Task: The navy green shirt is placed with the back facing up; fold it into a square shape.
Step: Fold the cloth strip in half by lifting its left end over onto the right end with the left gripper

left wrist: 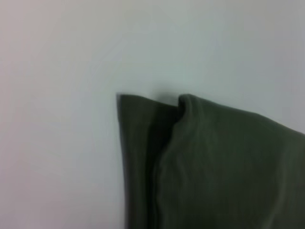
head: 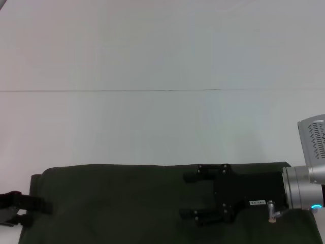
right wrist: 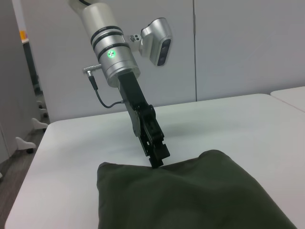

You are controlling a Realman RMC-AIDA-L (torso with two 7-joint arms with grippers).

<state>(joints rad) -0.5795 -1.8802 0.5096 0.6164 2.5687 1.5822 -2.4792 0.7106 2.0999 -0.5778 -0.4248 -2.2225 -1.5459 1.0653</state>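
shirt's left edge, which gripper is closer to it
Left. The left gripper sits at the shirt's left edge, down at the cloth. The right gripper hangs over the shirt's right half, jaws open.

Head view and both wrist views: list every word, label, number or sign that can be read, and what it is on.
No text can be read in any view.
Small white label on the right end effector, near its wrist: too small to read.
Navy green shirt: plain side showing, no lettering visible.
Left end effector: no legible marking.
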